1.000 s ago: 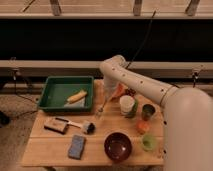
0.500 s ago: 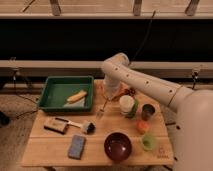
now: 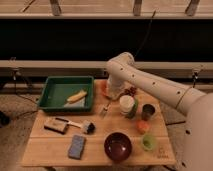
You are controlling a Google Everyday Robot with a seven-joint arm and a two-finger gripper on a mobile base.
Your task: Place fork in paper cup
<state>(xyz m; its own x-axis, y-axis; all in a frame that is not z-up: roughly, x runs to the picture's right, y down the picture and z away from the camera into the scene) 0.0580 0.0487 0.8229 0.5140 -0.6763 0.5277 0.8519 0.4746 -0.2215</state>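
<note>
Beside the paper cup (image 3: 127,104), hand (image 3: 108,103) shut on fork (image 3: 105,109) — dark metal cup (image 3: 148,111) beyond

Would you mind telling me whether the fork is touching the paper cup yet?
Apart. The camera view shows the fork hanging from the claw, with bare table between it and the paper cup to its right.

Gripper (image 3: 108,100) holds fork (image 3: 104,110) left of paper cup (image 3: 126,104).
</note>
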